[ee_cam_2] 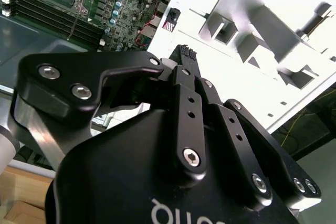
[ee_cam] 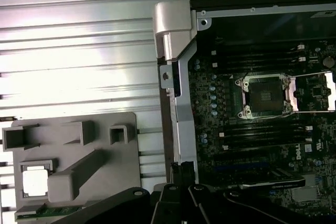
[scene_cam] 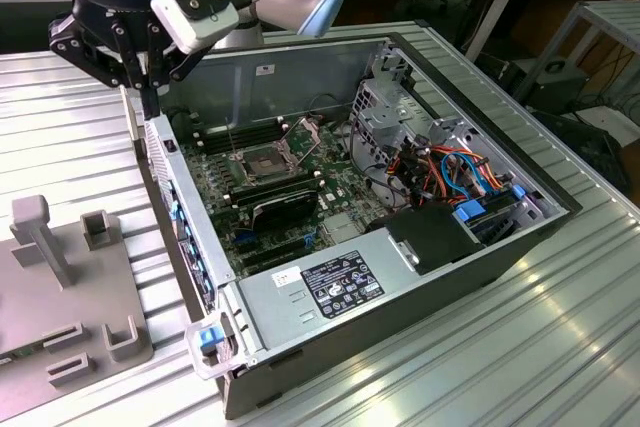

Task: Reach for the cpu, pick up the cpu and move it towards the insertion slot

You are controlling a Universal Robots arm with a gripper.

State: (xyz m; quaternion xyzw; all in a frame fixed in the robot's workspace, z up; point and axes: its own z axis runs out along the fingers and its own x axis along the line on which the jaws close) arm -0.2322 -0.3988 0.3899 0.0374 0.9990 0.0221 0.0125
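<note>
Reaching for the cpu, with nothing held yet.

The jaws look pinched shut and hold nothing. They hang over the side wall (ee_cam: 181,93) of the case. The cpu (ee_cam: 35,181) lies flat in a pocket of the gray tray (ee_cam: 105,129) on the surface (ee_cam: 79,51). It is off to one side of the jaws and lower down, and they do not touch it. The slot (ee_cam: 265,95) sits inside the case on the other side of the jaws, with no chip in it. I think this is the reach step, hardly begun. To grab the cpu, the jaws must open wide enough, get right above it and come down straight.
</note>
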